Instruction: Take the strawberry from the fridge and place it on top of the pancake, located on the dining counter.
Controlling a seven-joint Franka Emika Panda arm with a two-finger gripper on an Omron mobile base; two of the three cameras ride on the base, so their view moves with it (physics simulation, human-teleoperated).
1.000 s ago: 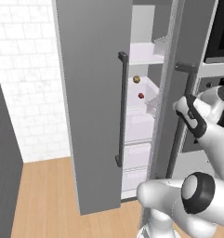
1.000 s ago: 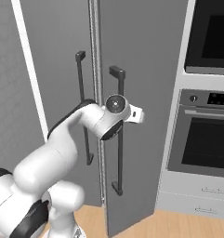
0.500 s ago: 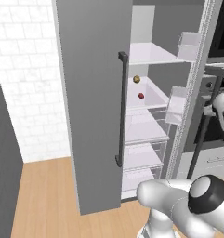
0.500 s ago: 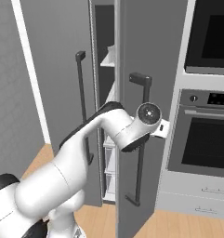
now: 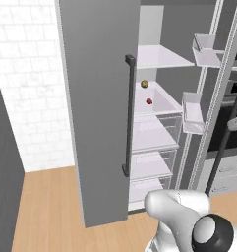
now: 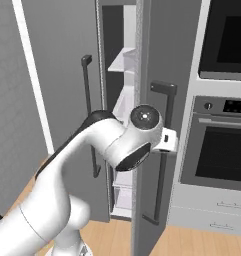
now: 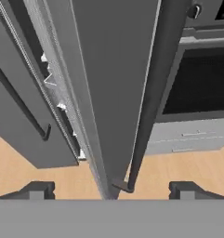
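— Where is the strawberry (image 5: 149,101) sitting relative to the hand (image 7: 111,189)?

— It is lying on a white shelf inside the fridge (image 5: 103,98), below the brownish-yellow ball (image 5: 144,84) and past the door's inner edge. The hand is hanging outside the right door (image 6: 164,65), fingers spread wide either side of the bar handle (image 7: 148,93), grasping nothing.

— And the arm?

— It is reaching out level at the door's front, so it is needing to go round the edge and inward.
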